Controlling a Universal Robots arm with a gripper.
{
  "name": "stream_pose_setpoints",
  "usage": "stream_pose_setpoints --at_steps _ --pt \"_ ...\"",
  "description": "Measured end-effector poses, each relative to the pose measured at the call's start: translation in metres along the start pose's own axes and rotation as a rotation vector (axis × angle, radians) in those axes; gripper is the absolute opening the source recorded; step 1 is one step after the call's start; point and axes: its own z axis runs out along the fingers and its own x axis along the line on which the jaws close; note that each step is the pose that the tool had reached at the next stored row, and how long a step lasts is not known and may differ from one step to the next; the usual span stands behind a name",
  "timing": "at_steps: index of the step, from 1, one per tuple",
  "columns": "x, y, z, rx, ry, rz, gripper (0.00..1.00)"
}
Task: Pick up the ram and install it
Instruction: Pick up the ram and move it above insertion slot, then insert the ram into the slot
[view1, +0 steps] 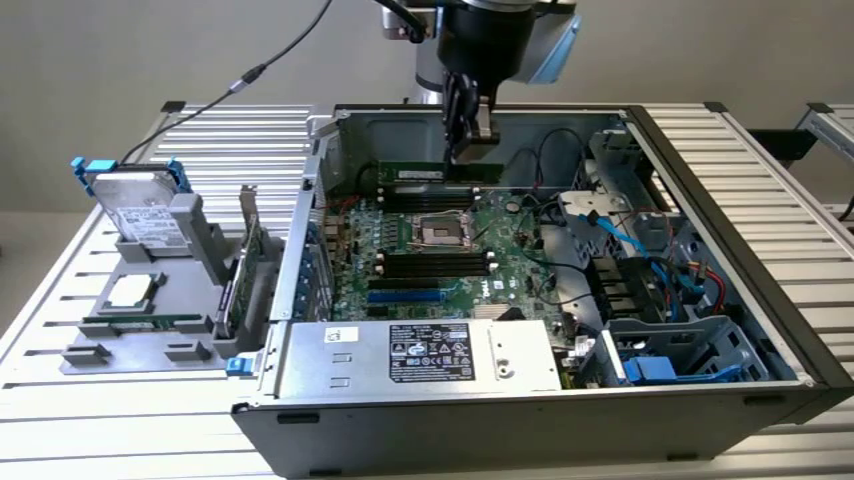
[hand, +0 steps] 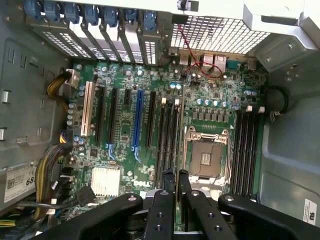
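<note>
The ram (view1: 427, 172) is a long thin green stick, held level and on edge above the back of the motherboard (view1: 461, 285) inside the open computer case. My gripper (view1: 470, 148) comes down from above and is shut on the stick's upper edge a little off the middle toward the exterior view's right. In the wrist view the ram (hand: 178, 130) shows edge-on as a thin line between the black fingers (hand: 167, 187). It hangs over the black memory slots (hand: 167, 135) beside the CPU socket (hand: 206, 157), not seated in any slot.
A second bank of memory slots (hand: 245, 150) lies past the socket. The case walls (view1: 747, 260) and blue and red cables (view1: 667, 270) crowd the exterior view's right. The power supply (view1: 420, 355) sits in front. A grey tray (view1: 134, 320) holds a hard drive (view1: 140, 215) and a green card (view1: 247, 270).
</note>
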Motion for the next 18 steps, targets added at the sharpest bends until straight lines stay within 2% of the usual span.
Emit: stream_pose_setpoints --at_steps 4,18 --pt "-0.0018 -0.0011 0.0045 0.0047 0.0006 0.0 0.14" --pt "-0.0019 -0.0012 0.0052 0.0043 0.0005 0.0 0.14"
